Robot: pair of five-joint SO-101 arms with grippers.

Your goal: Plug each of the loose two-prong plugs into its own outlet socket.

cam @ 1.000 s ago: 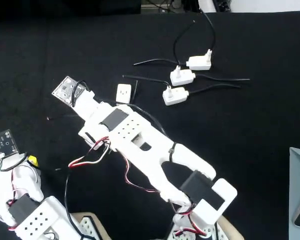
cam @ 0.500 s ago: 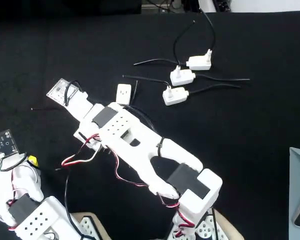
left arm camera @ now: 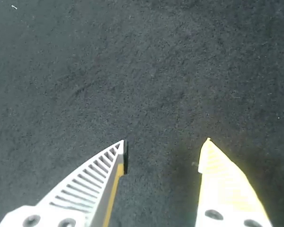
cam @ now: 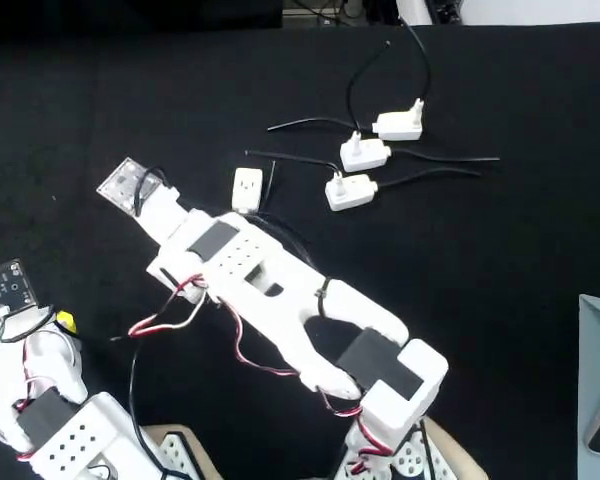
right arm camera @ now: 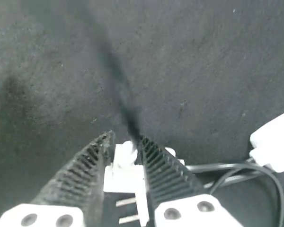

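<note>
Plug is clamped in the right claw above the worktop. The left claw is spread wide, holding nothing. Prongs should be squared to the free socket, apparently nearby, before being pressed in.

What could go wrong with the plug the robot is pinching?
The right gripper pinches the plug by its sides, so it might twist or slip. The plug's black cord trails away and could tug it sideways. Other cables lie close by and might snag.
</note>
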